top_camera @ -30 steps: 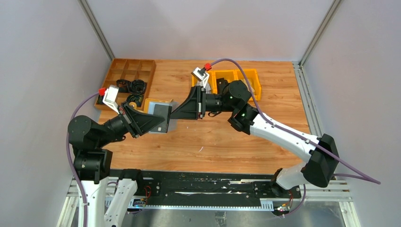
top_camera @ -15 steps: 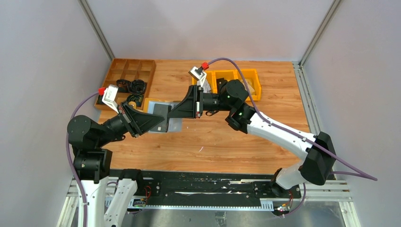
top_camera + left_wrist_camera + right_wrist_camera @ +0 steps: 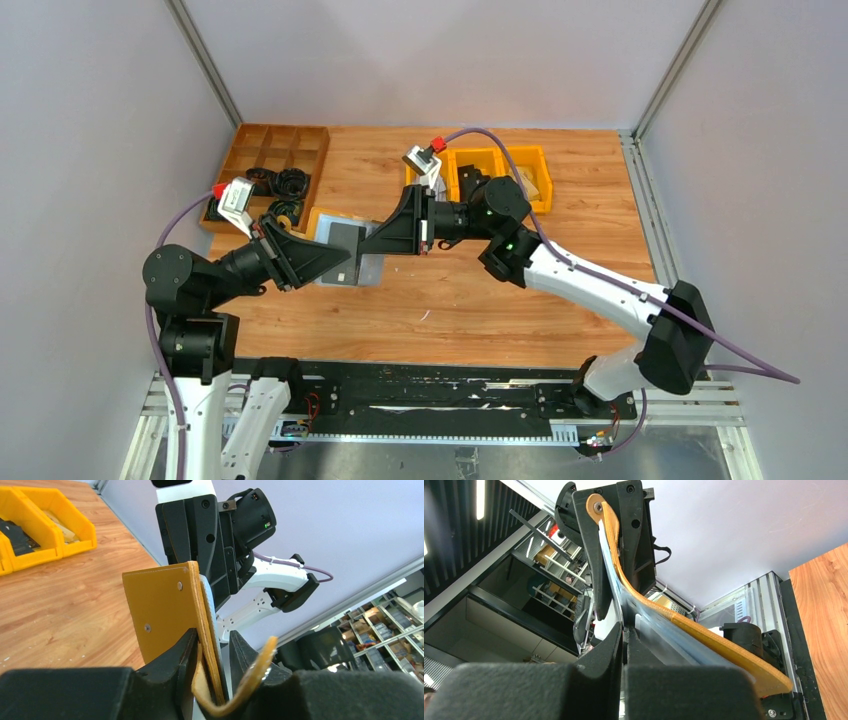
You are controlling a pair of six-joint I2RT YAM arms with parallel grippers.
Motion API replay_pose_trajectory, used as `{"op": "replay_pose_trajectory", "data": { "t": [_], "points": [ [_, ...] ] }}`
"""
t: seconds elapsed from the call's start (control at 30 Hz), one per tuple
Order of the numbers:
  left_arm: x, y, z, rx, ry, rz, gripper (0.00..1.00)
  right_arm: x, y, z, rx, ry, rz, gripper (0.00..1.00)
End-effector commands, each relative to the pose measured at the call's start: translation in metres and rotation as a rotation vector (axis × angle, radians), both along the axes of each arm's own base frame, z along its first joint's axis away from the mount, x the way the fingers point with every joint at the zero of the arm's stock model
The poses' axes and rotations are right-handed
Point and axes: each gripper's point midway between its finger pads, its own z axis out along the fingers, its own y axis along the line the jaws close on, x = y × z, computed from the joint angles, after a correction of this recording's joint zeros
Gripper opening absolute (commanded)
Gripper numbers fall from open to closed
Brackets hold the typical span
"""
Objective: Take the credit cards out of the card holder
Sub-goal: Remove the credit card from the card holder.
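Observation:
My left gripper [image 3: 335,262] is shut on the mustard-yellow card holder [image 3: 318,217] and holds it open above the table, its grey inside facing up. In the left wrist view the card holder [image 3: 162,605] stands between the fingers [image 3: 185,652], with its snap tab curling to the right. My right gripper [image 3: 376,244] meets it from the right, shut at the holder's clear sleeves. In the right wrist view the jaws [image 3: 625,635] are pressed together at the clear sleeves of the card holder [image 3: 684,625].
A wooden divided tray [image 3: 283,150] with black ring pieces sits at the back left. Yellow plastic bins [image 3: 525,165] with black and tan pieces stand behind the right arm. Grey walls close in the table on three sides.
The right gripper closed in on the card holder. The left arm has barely moved.

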Motion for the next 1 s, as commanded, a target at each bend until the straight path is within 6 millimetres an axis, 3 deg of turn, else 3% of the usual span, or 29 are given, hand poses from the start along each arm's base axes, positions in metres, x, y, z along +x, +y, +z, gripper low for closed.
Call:
{"op": "replay_pose_trajectory", "data": {
  "t": [0.0,0.17,0.47,0.53,0.67,0.77,0.83,0.97],
  "points": [
    [-0.006,-0.002,0.01,-0.014,-0.041,-0.031,0.2,-0.005,-0.011,-0.004,0.0,-0.004,0.011,0.0],
    [-0.006,-0.003,0.013,-0.02,-0.05,-0.034,0.09,-0.006,-0.017,-0.01,-0.032,0.0,0.004,0.0],
    [-0.006,-0.002,0.014,-0.007,-0.052,-0.02,0.08,-0.004,-0.022,-0.007,-0.025,-0.018,-0.01,0.0],
    [-0.006,-0.001,0.012,0.001,-0.054,-0.016,0.02,-0.003,-0.02,-0.003,-0.014,-0.013,-0.004,0.0],
    [-0.005,-0.001,0.013,0.005,-0.057,-0.014,0.0,-0.005,-0.017,0.011,0.053,-0.009,0.018,0.24],
    [-0.004,-0.001,0.014,0.011,-0.062,-0.016,0.0,-0.008,-0.015,0.019,0.079,-0.009,0.035,0.28],
    [-0.002,-0.001,0.011,0.021,-0.058,-0.008,0.0,-0.011,-0.014,0.023,0.101,-0.011,0.042,0.26],
    [0.005,0.001,0.005,0.045,-0.047,0.013,0.0,-0.009,-0.013,0.017,0.083,-0.017,0.035,0.02]
  ]
}}
